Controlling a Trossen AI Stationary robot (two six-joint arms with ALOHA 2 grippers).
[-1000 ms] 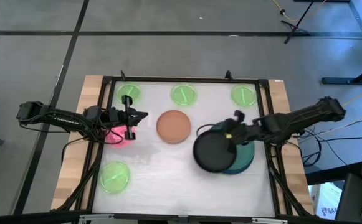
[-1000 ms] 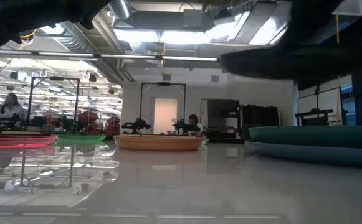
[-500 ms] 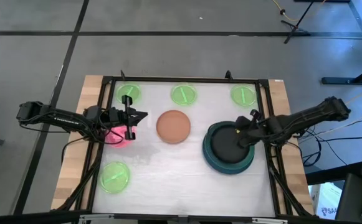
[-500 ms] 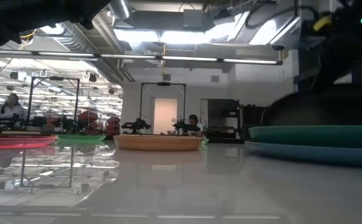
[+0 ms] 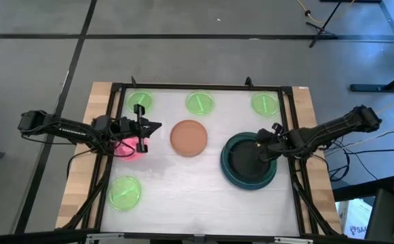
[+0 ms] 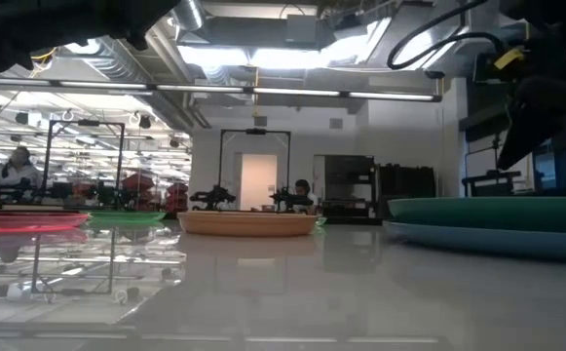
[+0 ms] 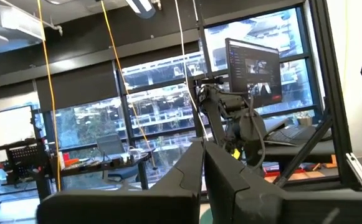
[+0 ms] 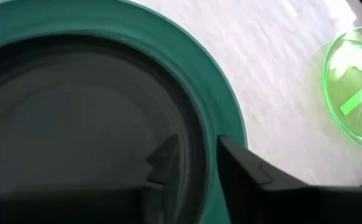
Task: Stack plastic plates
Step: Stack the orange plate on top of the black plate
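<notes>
Two dark, slender jointed arms, matte black throughout, thick at the outer joints and narrowing toward the wrists. On the left arm [image 5: 61, 127], pale lettering along the upper link. Left gripper [image 5: 144, 127]: two flat, blade-like black fingers [image 7: 187, 180], square-edged, on a crossbar. On the right arm [image 5: 332, 129], a small yellow-green tag just behind the right gripper [image 5: 259, 144], and a looping black cable [image 6: 429, 39] above it. Right fingers [image 8: 243, 165] dark, wedge-shaped, smooth. Bundled black cables trailing from both bases. Screws too small to tell.

black plate [image 5: 245, 156] nested in green plate [image 5: 228, 171], tan plate [image 5: 188, 137] apart
</notes>
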